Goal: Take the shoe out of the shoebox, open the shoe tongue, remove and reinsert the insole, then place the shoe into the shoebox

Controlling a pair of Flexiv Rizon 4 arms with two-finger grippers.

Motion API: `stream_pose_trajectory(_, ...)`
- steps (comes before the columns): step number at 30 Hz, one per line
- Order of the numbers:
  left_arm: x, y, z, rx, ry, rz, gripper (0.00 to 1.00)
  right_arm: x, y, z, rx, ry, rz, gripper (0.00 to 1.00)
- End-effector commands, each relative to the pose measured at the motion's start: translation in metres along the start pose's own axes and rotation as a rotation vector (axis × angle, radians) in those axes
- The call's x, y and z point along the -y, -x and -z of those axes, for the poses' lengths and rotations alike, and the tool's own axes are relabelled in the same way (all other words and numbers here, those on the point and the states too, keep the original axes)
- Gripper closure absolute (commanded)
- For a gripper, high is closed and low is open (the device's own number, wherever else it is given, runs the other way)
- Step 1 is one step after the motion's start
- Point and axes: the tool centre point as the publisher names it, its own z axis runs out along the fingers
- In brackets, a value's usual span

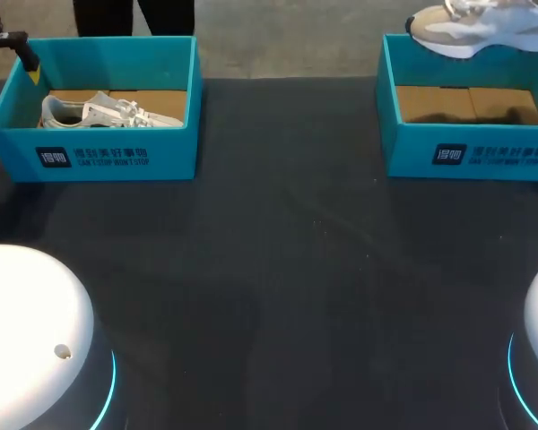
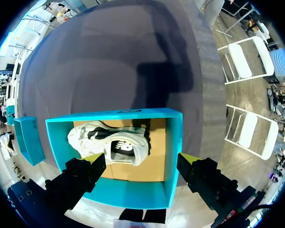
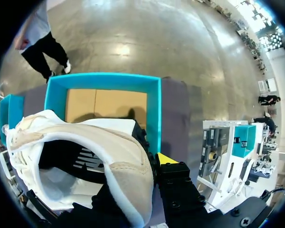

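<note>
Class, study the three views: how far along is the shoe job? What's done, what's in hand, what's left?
Done: one shoe is clear of the empty right shoebox. In hand: the right gripper holds it above that box. Left: at least setting it back inside; tongue and insole work cannot be judged. The other shoe lies in the left shoebox under the open left gripper.

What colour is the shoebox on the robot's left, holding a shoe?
Teal shoebox, brown cardboard floor; clearest in the head view.

shoebox [image 1: 108,161]: matt card | shoe [image 3: 111,142]: cloth, suede | table [image 1: 278,269]: matt
</note>
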Motion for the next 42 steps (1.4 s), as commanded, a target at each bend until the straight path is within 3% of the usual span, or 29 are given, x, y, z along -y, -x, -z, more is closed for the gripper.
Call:
stream_pose_trajectory(1,0.001,0.000,0.000,-0.002,0.003,0.000,0.00,0.022,-0.005,0.013,0.005,0.015,0.001,1.00)
stream_pose_trajectory(7,0.001,0.000,0.000,-0.002,0.003,0.000,0.00,0.058,-0.017,0.029,0.019,0.023,-0.017,1.00)
stream_pose_trajectory(15,0.001,0.000,0.000,-0.002,0.003,0.000,0.00,0.128,-0.056,0.045,0.031,0.025,-0.036,1.00)
stream_pose_trajectory(17,0.001,0.000,0.000,-0.002,0.003,0.000,0.00,0.131,-0.058,0.045,0.031,0.025,-0.037,1.00)
stream_pose_trajectory(18,0.001,0.000,0.000,-0.002,0.003,0.000,0.00,0.152,-0.071,0.052,0.032,0.027,-0.039,1.00)
stream_pose_trajectory(24,0.001,0.000,0.000,-0.002,0.003,0.000,0.00,0.200,-0.098,0.068,0.038,0.034,-0.037,1.00)
stream_pose_trajectory(42,0.001,0.000,0.000,-0.002,0.003,0.000,0.00,0.322,-0.155,0.077,0.022,0.065,-0.072,1.00)
